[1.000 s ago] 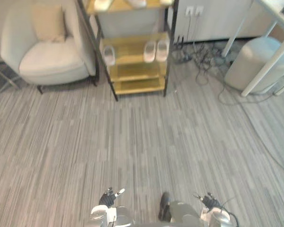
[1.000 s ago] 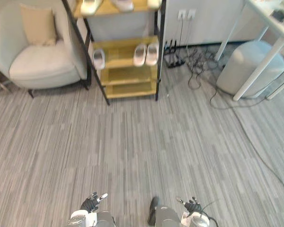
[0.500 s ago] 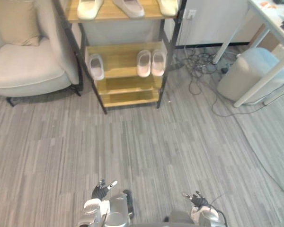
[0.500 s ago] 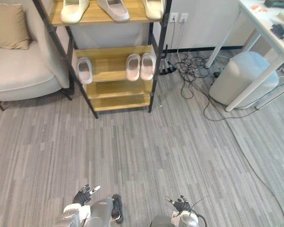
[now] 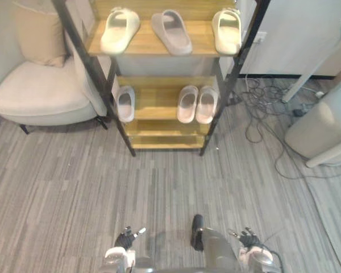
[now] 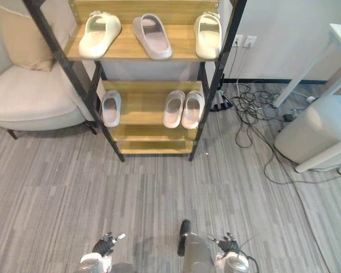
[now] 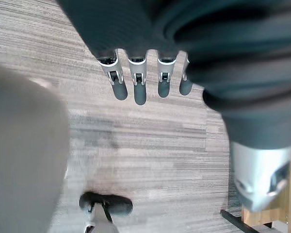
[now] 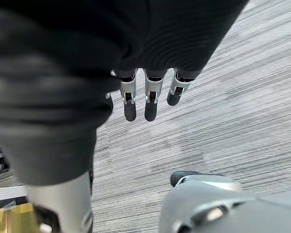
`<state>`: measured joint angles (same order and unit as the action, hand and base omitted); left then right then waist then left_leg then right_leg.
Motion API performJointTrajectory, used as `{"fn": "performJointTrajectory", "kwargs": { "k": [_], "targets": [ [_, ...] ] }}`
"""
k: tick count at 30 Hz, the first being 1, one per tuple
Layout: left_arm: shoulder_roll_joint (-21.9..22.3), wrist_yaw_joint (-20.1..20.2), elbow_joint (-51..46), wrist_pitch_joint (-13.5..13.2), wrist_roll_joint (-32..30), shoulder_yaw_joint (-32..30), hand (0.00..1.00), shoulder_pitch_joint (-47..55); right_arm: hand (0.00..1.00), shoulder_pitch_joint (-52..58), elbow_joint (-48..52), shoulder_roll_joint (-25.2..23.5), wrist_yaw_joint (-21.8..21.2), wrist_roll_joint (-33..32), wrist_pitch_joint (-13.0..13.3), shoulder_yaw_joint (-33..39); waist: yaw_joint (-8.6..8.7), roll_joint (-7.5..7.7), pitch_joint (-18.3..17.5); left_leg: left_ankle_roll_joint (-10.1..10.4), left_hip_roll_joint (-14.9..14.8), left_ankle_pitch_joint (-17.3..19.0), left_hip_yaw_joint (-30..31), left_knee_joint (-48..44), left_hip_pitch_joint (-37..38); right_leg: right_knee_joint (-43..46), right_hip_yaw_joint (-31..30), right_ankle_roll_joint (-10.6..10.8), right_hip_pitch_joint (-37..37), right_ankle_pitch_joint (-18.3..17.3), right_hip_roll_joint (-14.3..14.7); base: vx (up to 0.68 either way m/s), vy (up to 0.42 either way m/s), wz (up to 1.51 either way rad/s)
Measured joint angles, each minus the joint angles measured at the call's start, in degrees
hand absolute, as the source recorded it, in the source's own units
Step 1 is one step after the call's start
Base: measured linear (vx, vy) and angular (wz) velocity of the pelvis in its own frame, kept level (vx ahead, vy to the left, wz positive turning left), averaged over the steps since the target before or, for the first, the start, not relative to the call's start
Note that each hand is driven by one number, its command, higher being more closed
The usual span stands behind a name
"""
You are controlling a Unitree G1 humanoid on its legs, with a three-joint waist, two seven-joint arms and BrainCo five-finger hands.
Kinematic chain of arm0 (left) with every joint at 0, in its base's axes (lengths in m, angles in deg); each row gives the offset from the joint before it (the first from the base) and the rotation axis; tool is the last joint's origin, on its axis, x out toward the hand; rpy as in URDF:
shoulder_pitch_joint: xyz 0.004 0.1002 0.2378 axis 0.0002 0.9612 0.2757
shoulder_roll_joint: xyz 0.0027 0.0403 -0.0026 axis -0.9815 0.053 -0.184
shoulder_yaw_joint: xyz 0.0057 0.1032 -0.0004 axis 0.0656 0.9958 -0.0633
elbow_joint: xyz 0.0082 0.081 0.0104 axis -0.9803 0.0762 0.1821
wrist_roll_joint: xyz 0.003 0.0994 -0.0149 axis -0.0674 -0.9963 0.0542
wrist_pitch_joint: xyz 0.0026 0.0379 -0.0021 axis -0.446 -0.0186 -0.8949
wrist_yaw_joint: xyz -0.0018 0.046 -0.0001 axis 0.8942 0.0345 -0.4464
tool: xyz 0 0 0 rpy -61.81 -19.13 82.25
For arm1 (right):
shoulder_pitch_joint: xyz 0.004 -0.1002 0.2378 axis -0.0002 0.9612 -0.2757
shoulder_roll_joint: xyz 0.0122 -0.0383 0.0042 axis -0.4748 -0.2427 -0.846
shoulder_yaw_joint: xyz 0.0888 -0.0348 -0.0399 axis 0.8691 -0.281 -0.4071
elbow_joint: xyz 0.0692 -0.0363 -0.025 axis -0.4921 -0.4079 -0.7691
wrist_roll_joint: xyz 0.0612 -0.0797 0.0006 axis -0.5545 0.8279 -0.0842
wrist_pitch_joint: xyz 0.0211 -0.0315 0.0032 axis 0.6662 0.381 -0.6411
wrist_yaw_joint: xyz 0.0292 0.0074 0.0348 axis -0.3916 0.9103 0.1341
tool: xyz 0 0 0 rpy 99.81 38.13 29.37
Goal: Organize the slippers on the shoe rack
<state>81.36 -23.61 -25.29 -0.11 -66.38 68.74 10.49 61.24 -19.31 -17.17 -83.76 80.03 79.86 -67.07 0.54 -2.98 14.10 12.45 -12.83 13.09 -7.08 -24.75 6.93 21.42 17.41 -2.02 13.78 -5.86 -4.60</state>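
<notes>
Slippers all sit on the shoe rack (image 6: 139, 108), far centre. Top shelf: cream slipper (image 6: 99, 34) at left, grey slipper (image 6: 152, 37) skewed in the middle, second cream slipper (image 6: 207, 35) at right. Middle shelf: lone pale slipper (image 6: 110, 107) at left, pale pair (image 6: 183, 108) at right. Left hand (image 6: 104, 244) and right hand (image 6: 227, 244) hang near, over the floor, well apart from the rack; fingers (image 7: 139, 92) straight and spread, holding nothing. Judgement: foam-like, so light, soft and springy, not fragile. Take hold across the strap or pinch a sole edge.

Shoe rack (image 6: 142, 106): black frame, wooden shelves. Top shelf: left cream slipper (image 6: 99, 35), grey slipper (image 6: 152, 36) angled, right cream slipper (image 6: 207, 35), spaced apart. Middle shelf: single pale slipper (image 6: 110, 108) at left; pale pair (image 6: 174, 108) side by side at right.
</notes>
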Motion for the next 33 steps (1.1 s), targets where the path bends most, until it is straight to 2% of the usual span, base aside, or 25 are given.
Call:
{"fn": "performJointTrajectory", "kwargs": {
  "k": [1, 2, 3, 4, 5, 6, 7, 9, 10, 11, 12, 14, 15, 17, 20, 21, 23, 25, 26, 27, 28, 29, 31, 32, 33],
  "targets": [
    [0.09, 0.0, 0.02, 0.0, -0.1, -0.06, 0.0, -0.28, 0.0, 0.81, -0.03, -0.03, 0.04, -0.19, -0.02, 0.37, -0.01, -0.31, 0.22, 3.53, -1.97, -2.4, -0.03, -8.22, -2.8, -1.38, 0.62, -0.11, -3.05, -1.18, 0.71, 0.3, -0.17, 0.43],
    [0.15, -0.02, -0.05, -0.03, -0.39, -0.56, 0.0, -0.38, 0.0, 1.66, -0.04, -0.38, 0.08, -0.22, -0.1, 0.36, -0.25, -0.36, 0.45, 3.63, -4.11, -2.37, -0.67, -16.71, -5.86, -3.65, 1.24, -0.94, -6.83, -1.96, 1.49, 0.29, -0.136, 0.35],
    [0.17, 0.0, -0.2, -0.11, -0.51, -0.61, 0.0, -0.42, 0.0, 1.85, -0.04, -0.43, 0.18, -0.26, -0.14, 0.37, -0.53, -0.41, 0.45, 2.35, -5.18, -0.98, -1.93, -21.13, -7.55, -5.35, 1.39, -0.99, -9.21, -2.0, 1.97, 0.25, -0.061, 0.18],
    [0.07, -0.04, -0.53, -0.15, -0.6, -0.65, 0.0, -0.46, 0.0, 2.41, -0.01, -0.61, 0.27, -0.37, -0.12, 0.38, -0.74, -0.15, 0.39, 0.23, -5.62, 1.26, -4.46, -24.17, -10.28, -7.77, 1.79, -0.91, -12.36, -1.94, 2.08, 0.22, -0.023, 0.09],
    [0.0, -0.05, -0.67, -0.17, -0.71, -0.62, 0.0, -0.5, 0.0, 2.3, 0.01, -0.72, 0.32, -0.67, -0.11, 0.37, -0.68, -0.19, 0.35, -1.88, -5.22, 2.38, -6.12, -23.42, -12.42, -9.67, 2.14, -0.55, -14.22, -1.72, 1.98, 0.22, 0.001, 0.05],
    [0.0, -0.04, -1.21, -0.22, -0.75, -0.61, 0.0, -0.51, 0.0, 2.12, 0.03, -0.84, 0.38, -0.73, -0.1, 0.38, -0.7, -0.22, 0.32, -3.38, -4.39, 3.13, -7.47, -19.98, -14.73, -11.32, 2.12, -0.13, -15.44, -1.54, 1.84, 0.18, 0.031, 0.02],
    [0.01, -0.04, -1.65, -0.23, -0.75, -0.61, 0.0, -0.49, 0.0, 1.93, 0.04, -0.97, 0.43, -0.74, -0.09, 0.4, -0.8, -0.18, 0.32, -3.92, -3.34, 3.23, -7.7, -15.66, -16.04, -12.22, 1.97, 0.36, -16.04, -1.49, 1.56, 0.19, 0.096, -0.05],
    [-0.13, -0.02, -1.85, -0.31, -0.75, -0.69, 0.0, -1.09, 0.0, 0.96, 0.01, -1.19, 0.61, -0.72, -0.08, 0.49, -0.97, 0.25, 0.6, -5.84, 0.65, 0.28, -6.3, 0.71, -18.76, -13.14, 1.41, 2.25, -17.55, -1.96, 0.02, 0.25, 0.177, -0.07],
    [-0.11, -0.03, -1.91, -0.34, -0.74, -0.66, 0.0, -1.05, 0.0, 1.11, -0.03, -1.17, 0.68, -0.73, -0.06, 0.52, -1.07, 0.33, 0.52, -5.91, 2.04, -3.3, -5.46, 6.87, -18.65, -13.12, 1.21, 3.42, -17.86, -2.41, -0.62, 0.26, 0.217, -0.3],
    [0.0, -0.06, -1.8, -0.4, -0.64, -0.7, 0.0, -0.67, 0.0, 1.64, -0.09, -1.02, 0.75, -0.71, -0.06, 0.22, -1.8, 0.12, 0.16, -6.3, 3.29, -11.42, -4.63, 10.4, -17.45, -13.06, -0.41, 5.35, -18.22, -3.06, -0.78, 0.3, 0.214, -0.29],
    [-0.64, -0.09, -1.54, -0.27, -0.71, -0.62, 0.0, -0.98, 0.0, 1.47, -0.02, -2.02, 0.76, -0.71, -0.04, -0.3, -1.81, 1.12, -0.16, -8.62, 4.76, -10.29, -5.18, 10.04, -16.81, -13.48, -1.3, 6.88, -19.43, -3.13, -2.22, 0.34, 0.198, -0.22],
    [-1.57, 0.01, -1.74, -0.39, -0.78, -0.99, 0.0, -1.11, 0.0, 1.52, -0.07, -3.32, 0.68, -0.64, 0.06, -0.37, -1.61, 3.2, -0.45, -9.86, 5.93, -6.83, -5.66, 6.34, -18.15, -13.35, -1.16, 8.26, -19.88, -3.82, -3.84, 0.38, 0.175, 0.0],
    [-2.08, 0.02, -1.71, -0.39, -0.75, -1.17, 0.0, -1.69, 0.0, 1.52, -0.44, -3.77, 0.58, -0.53, 0.02, -0.37, -2.2, 4.13, -0.45, -10.54, 6.13, -3.64, -6.66, 2.82, -18.75, -11.24, -1.58, 9.27, -19.64, -5.05, -5.09, 0.43, 0.224, -0.13],
    [-2.39, -0.01, -1.52, -0.14, -0.79, -1.01, 0.0, -1.85, 0.0, 1.31, -0.49, -3.81, 0.52, -0.18, 0.02, -0.39, -2.87, 4.44, -0.56, -11.2, 6.47, -0.45, -8.22, 1.16, -17.21, -3.62, -3.23, 9.91, -17.24, -6.18, -7.04, 0.34, 0.211, -0.32],
    [-3.4, 0.02, -1.42, 0.02, -0.91, -0.2, 0.0, -1.25, 0.0, 0.52, -0.23, -4.48, 0.12, 0.43, 0.05, -1.18, -2.72, 5.06, -0.65, -12.2, 7.8, 1.47, -10.26, 3.56, -11.97, 14.17, -4.1, 10.23, -10.29, -4.62, -11.24, 0.35, 0.196, -0.27],
    [-3.64, 0.02, -1.39, 0.14, -0.98, 0.09, 0.0, -0.97, 0.0, 0.17, -0.23, -4.56, -0.04, 0.53, 0.03, -1.59, -2.46, 5.08, -0.71, -12.39, 7.89, 1.96, -10.44, 4.49, -10.02, 17.94, -3.72, 10.59, -8.97, -5.87, -11.56, 0.3, 0.064, -0.06],
    [-4.12, -0.03, -1.4, 0.2, -0.97, 0.09, 0.0, -0.45, 0.0, 0.09, -0.01, -4.53, -0.15, 0.53, 0.07, -2.15, -2.35, 4.67, -0.59, -12.36, 7.66, 1.95, -10.19, 7.49, -6.89, 19.26, -1.29, 9.03, -7.09, -9.22, -10.22, 0.25, -0.028, -0.01],
    [-4.1, -0.07, -1.44, 0.25, -0.94, 0.04, 0.0, 0.19, 0.0, -0.15, 0.37, -4.24, -0.14, 0.52, 0.09, -2.34, -2.02, 3.98, -0.41, -11.72, 6.16, 1.57, -9.85, 9.46, -4.61, 14.67, 1.38, 7.81, -4.79, -10.36, -6.6, 0.25, -0.119, 0.07],
    [-4.19, -0.05, -1.42, 0.24, -0.93, 0.04, 0.0, 0.41, 0.0, -0.12, 0.6, -4.2, -0.14, 0.49, 0.14, -2.57, -1.67, 4.07, -0.46, -11.41, 5.82, 1.4, -9.65, 9.62, -4.09, 8.74, 1.81, 6.4, -4.07, -9.26, -4.87, 0.28, -0.189, 0.15],
    [-4.39, -0.03, -1.46, 0.21, -0.93, 0.01, 0.0, 0.57, 0.0, 0.12, 0.5, -4.23, -0.11, 0.52, 0.1, -2.72, -1.55, 4.84, -0.88, -11.2, 6.29, 1.39, -9.6, 9.6, -3.81, 2.57, 2.01, 4.38, -4.01, -5.92, -4.3, 0.3, -0.199, 0.21],
    [-4.0, -0.08, -1.03, 0.3, -1.0, 0.01, 0.0, 0.36, 0.0, 0.33, 0.19, -3.25, -0.23, 0.44, 0.09, -3.12, -1.01, 4.5, -1.32, -9.68, 6.23, 1.94, -8.84, 9.6, -3.14, -0.07, 3.1, 1.89, -5.51, -3.03, -3.75, 0.28, -0.143, 0.14],
    [-2.94, 0.13, -0.91, 0.27, -1.06, 0.05, 0.0, 0.62, 0.0, 0.48, 0.02, -2.74, -0.19, 0.55, 0.09, -3.14, -0.98, 3.19, -1.76, -9.43, 5.33, 1.81, -8.55, 8.97, -3.17, -1.39, 3.51, 1.03, -6.58, -2.49, -2.78, 0.27, -0.115, 0.12],
    [-1.03, 0.14, -0.45, 0.05, -1.1, 0.06, 0.0, 0.84, 0.0, 0.93, -0.52, -1.72, -0.05, 0.57, -0.05, -2.69, -0.9, 2.51, -2.07, -8.17, 5.41, 2.74, -6.97, 9.9, -3.37, -5.0, 4.15, 1.0, -9.62, -2.48, -2.19, 0.18, -0.071, 0.1],
    [-0.74, 0.24, -0.54, -0.01, -1.32, 0.11, 0.0, 0.83, 0.0, 1.27, -0.84, -1.68, -0.03, 0.61, -0.1, -1.52, -0.86, 2.03, -2.19, -8.02, 5.9, 2.07, -6.51, 12.95, -2.82, -6.76, 4.76, 1.03, -11.58, -2.46, -1.93, 0.12, -0.04, 0.16],
    [-0.59, 0.26, -0.44, 0.04, -1.58, 0.11, 0.0, 0.94, 0.0, 1.6, -1.06, -1.57, 0.02, 0.63, -0.09, -1.2, -0.85, 1.83, -2.31, -8.05, 6.18, -0.3, -6.41, 15.2, -2.76, -7.78, 5.11, 1.27, -12.56, -2.32, -1.39, 0.09, -0.011, 0.06]
  ]
}}
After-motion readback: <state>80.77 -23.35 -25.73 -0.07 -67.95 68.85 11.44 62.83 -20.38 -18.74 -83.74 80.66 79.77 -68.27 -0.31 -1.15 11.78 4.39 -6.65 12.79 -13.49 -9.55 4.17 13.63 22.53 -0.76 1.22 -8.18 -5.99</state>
